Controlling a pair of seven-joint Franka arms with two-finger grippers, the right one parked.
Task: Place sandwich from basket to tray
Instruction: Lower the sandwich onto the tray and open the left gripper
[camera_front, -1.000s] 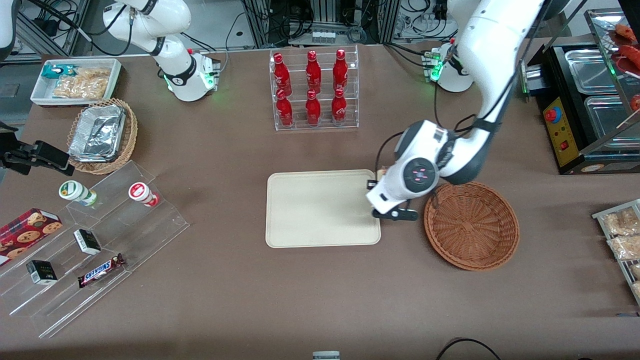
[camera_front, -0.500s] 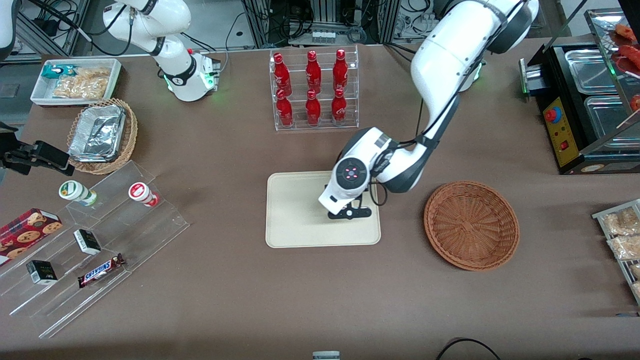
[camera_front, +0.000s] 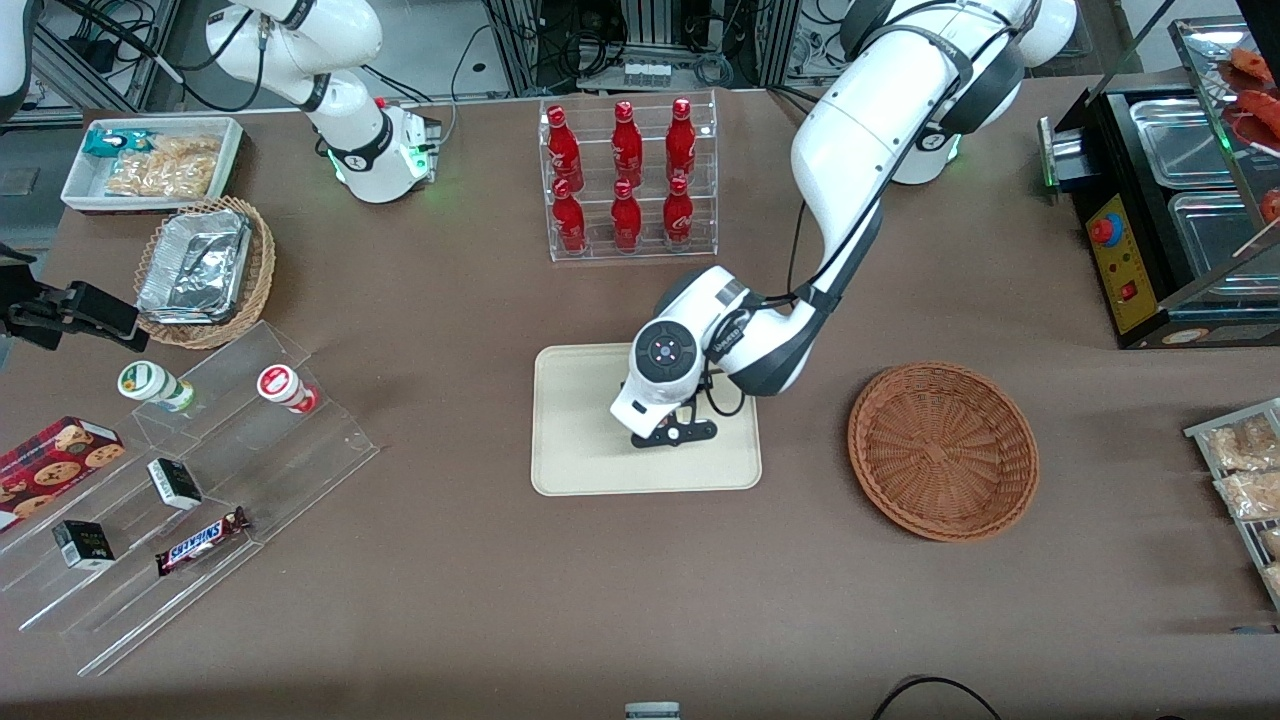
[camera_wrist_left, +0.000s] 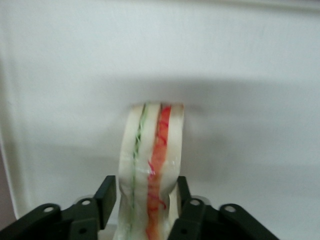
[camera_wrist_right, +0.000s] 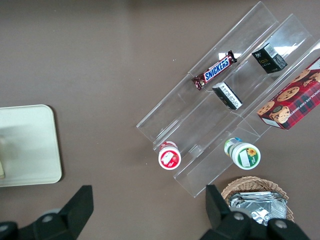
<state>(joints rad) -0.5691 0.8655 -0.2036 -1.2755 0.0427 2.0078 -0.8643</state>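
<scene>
One brown desk (camera_front: 450, 600) carried everything in sight. On its middle lay the tray (camera_front: 580, 440), flat and cream-beige, with the working arm's wrist hanging over the part of it nearer the basket. The basket (camera_front: 942, 450), round and reddish-brown wicker, sat on the desk just beside the tray toward the working arm's end, apart from it, and held nothing that showed in the front view. Farther from the front camera than the tray stood a clear rack of red bottles (camera_front: 624, 178). Toward the parked arm's end lay a stepped clear display (camera_front: 190, 490) with a Snickers bar (camera_front: 202, 540) and small cartons on it, and a lighter wicker basket with foil trays (camera_front: 205, 270).

The pincer (camera_wrist_left: 148, 210) pointed down over the tray, its black fingers (camera_wrist_left: 106, 200) clamped on either side of the sandwich (camera_wrist_left: 152, 160). The sandwich stood on edge between them, pale bread with a green stripe and a red stripe running along it, and the tray's pale surface filled the wrist view around it. Whether its lower end touched the tray could not be told. In the front view the wrist hid the sandwich.
</scene>
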